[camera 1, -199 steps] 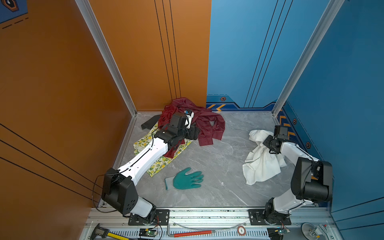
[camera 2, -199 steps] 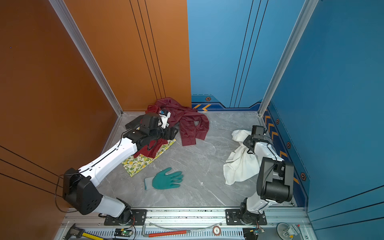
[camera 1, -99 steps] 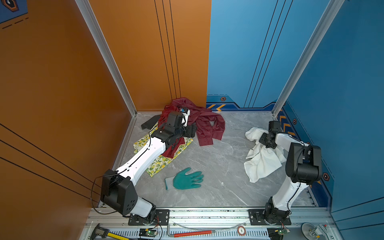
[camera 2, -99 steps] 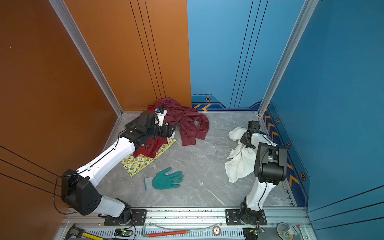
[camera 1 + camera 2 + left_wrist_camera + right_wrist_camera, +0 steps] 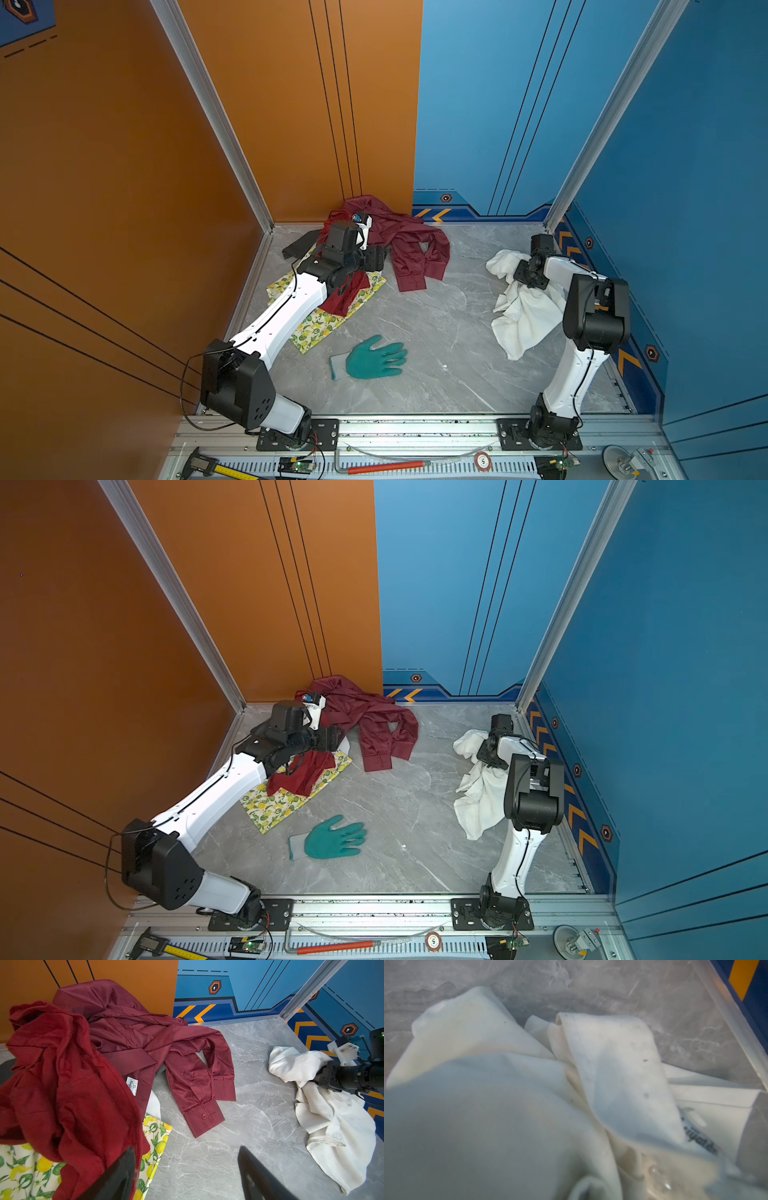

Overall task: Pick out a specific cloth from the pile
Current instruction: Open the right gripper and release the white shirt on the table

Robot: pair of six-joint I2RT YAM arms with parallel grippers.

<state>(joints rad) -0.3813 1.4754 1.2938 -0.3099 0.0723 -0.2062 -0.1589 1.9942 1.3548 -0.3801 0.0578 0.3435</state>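
Right end effector (image 5: 524,277) is closed, pinching the large creased plain white cloth (image 5: 525,322) at the frame's right, well apart from the pile (image 5: 401,245).
That heap of maroon satin, red and lemon-print fabrics lies upper left on the grey marbled bench (image 5: 436,332). The left end effector (image 5: 185,1150) hovers at its edge, jaws wide and empty. I judge this is best done by lifting high enough that trailing folds clear the bench.

Bright even light, right wrist blurred
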